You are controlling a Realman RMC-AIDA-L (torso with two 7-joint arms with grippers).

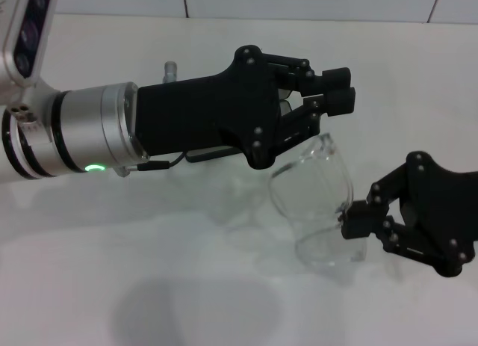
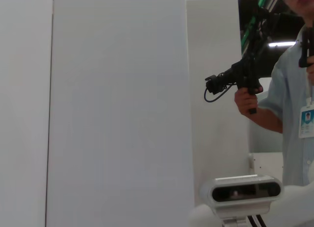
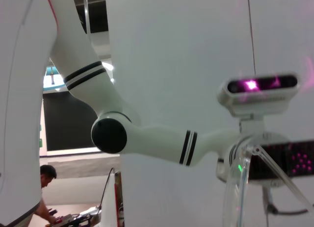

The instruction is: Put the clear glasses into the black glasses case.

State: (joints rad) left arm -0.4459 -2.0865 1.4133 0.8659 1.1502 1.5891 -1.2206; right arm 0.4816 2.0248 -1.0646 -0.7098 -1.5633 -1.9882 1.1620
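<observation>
Right now the right gripper (image 1: 357,220) is pinching the glasses (image 1: 314,196) at one end, fingers pressed onto the clear plastic, with the lens body sticking out toward the left gripper (image 1: 336,90). Glasses are in the air above the tabletop (image 1: 112,249), not resting on it. Left gripper sits just above and beside the glasses' far end, close but apparently not gripping; its fingers look nearly pressed together, with nothing between them. The case is partly visible on the table beneath the left gripper.

Right wrist view shows a clear arm of the glasses (image 3: 235,188) right in front of the camera, with the left arm and its wrist camera (image 3: 257,92) beyond. Left wrist view shows only wall, a person and a camera, nothing of the task.

Handling guess: glasses are light, stiff but thin, slippery clear plastic, and the arms could flex or snap. Best hold is at the frame corner or hinge, not on the lens face. The current one-end pinch may let them swivel.
</observation>
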